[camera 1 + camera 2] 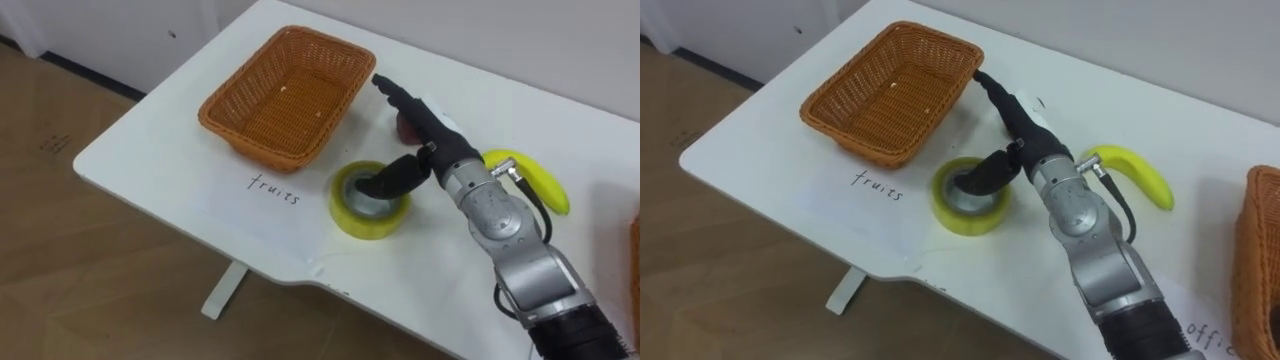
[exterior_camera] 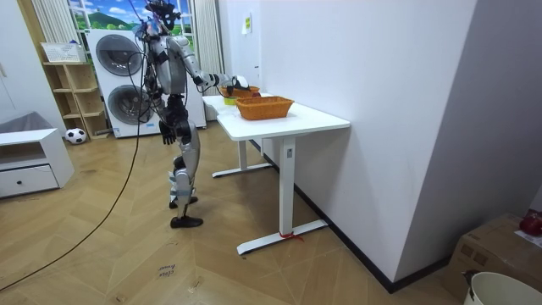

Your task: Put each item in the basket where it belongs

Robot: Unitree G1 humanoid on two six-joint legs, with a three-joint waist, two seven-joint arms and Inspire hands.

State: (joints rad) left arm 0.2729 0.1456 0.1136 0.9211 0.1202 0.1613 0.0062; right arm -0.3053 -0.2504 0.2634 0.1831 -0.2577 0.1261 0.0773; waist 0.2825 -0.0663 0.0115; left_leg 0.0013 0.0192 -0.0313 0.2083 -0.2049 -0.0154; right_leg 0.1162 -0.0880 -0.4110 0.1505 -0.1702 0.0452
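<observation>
A yellow tape roll (image 1: 350, 216) lies flat on the white table (image 1: 150, 150), just in front of the empty orange wicker basket (image 1: 285, 90) marked "fruits". My right hand (image 1: 425, 125) hovers over the roll's far side with its fingers straight, pointing toward the basket, and its thumb dipped into the roll's hole. A small red fruit (image 1: 402, 127) peeks out from behind the fingers. To the right of the wrist lies a yellow banana (image 1: 535, 178). In the room view my left hand (image 2: 167, 132) hangs by my hip.
A second wicker basket (image 1: 1260, 250) sits at the table's right edge. The table's front edge runs close to the tape roll. I stand at the table's long front side, with washing machines (image 2: 118, 80) and a shelf behind me.
</observation>
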